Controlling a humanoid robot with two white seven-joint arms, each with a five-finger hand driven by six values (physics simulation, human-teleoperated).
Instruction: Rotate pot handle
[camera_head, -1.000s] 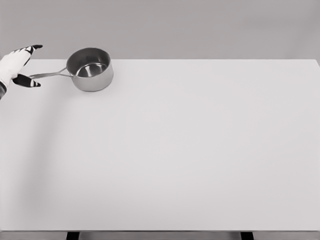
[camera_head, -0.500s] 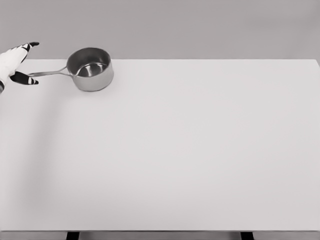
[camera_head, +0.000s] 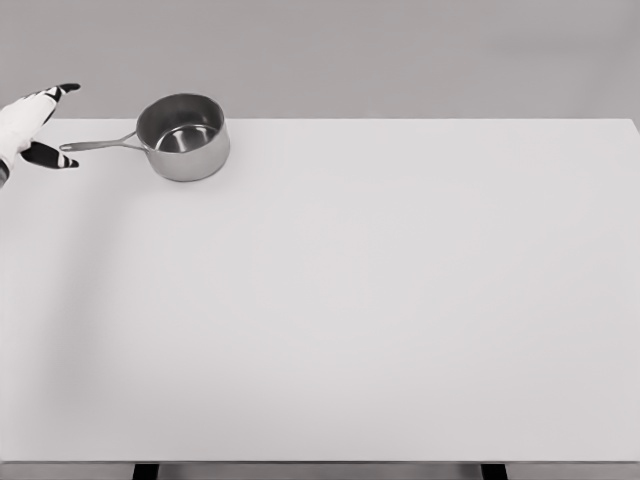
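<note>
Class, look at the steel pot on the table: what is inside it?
Nothing shows inside the pot: only its shiny bare floor and inner wall are visible. The near wall covers the front strip of the floor, so that part cannot be checked.

pot (camera_head: 184, 137): plain steel wall and rim, no brand mark, stamp or number legible.
handle (camera_head: 100, 145): bare metal, no engraving legible.
bench (camera_head: 380, 300): plain pale top, no label, sticker or sign.
left robot hand (camera_head: 30, 125): white with black fingertips, no lettering or number legible.
backdrop: flat grey, no sign or text.
overall: no readable text anywhere in view.
</note>
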